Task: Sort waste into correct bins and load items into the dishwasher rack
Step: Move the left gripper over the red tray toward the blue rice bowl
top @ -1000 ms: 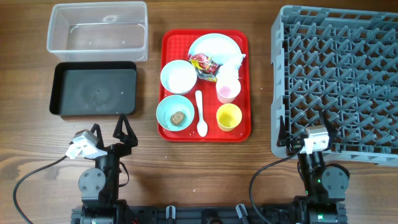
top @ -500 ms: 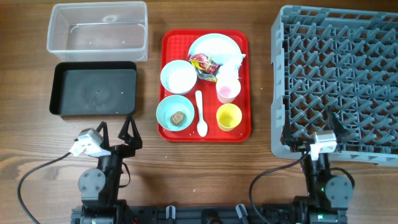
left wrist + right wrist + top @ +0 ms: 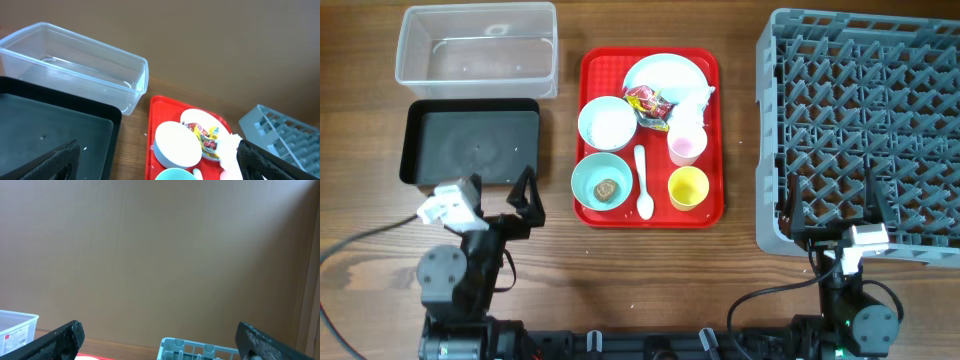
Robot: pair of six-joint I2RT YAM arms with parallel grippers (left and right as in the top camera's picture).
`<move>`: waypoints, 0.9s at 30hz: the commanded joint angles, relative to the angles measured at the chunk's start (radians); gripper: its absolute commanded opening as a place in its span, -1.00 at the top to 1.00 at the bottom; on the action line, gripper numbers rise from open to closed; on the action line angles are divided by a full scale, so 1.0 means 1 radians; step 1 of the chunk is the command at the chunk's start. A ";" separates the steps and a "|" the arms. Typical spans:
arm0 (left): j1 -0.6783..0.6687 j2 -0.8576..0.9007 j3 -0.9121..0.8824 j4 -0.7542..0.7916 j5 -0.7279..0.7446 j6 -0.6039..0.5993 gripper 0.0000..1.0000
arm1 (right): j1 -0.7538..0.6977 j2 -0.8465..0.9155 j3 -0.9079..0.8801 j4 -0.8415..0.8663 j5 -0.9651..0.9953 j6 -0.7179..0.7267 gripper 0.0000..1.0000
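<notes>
On the red tray (image 3: 589, 140) lie a white plate (image 3: 660, 68) with red and yellow wrappers (image 3: 650, 103) and a white tissue (image 3: 699, 100), a bowl of rice (image 3: 607, 123), a bowl (image 3: 588, 180) holding a brown piece (image 3: 608, 188), a white spoon (image 3: 642, 182), a pink cup (image 3: 686, 145) and a yellow cup (image 3: 688, 187). My left gripper (image 3: 503, 196) is open and empty at the black tray's (image 3: 470, 142) front edge. My right gripper (image 3: 837, 214) is open and empty over the grey rack's (image 3: 865, 100) front edge. The clear tub (image 3: 477, 50) stands behind.
The left wrist view shows the clear tub (image 3: 75, 65), black tray (image 3: 50, 135), rice bowl (image 3: 177, 145), wrappers (image 3: 207, 140) and the rack's corner (image 3: 280, 135) between open fingers (image 3: 160, 165). The right wrist view shows mostly wall, with the rack's top (image 3: 200, 347) between open fingers (image 3: 160, 342).
The left gripper has moved up to the black tray's front edge. The right arm has shifted right and toward the front. Both stay open.
</notes>
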 commanded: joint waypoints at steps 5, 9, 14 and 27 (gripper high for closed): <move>0.006 0.346 0.240 -0.101 0.060 0.069 -1.00 | 0.005 0.035 0.041 -0.015 -0.016 0.021 -1.00; 0.006 0.477 0.361 -0.175 0.063 0.069 -1.00 | 0.005 0.234 0.175 -0.050 -0.074 0.020 -1.00; 0.006 0.512 0.434 -0.204 0.063 0.069 -1.00 | 0.005 0.558 0.492 -0.222 -0.210 0.019 -0.99; -0.013 1.065 1.046 -0.681 0.175 0.200 -1.00 | 0.006 1.205 1.325 -1.045 -0.565 0.021 -0.99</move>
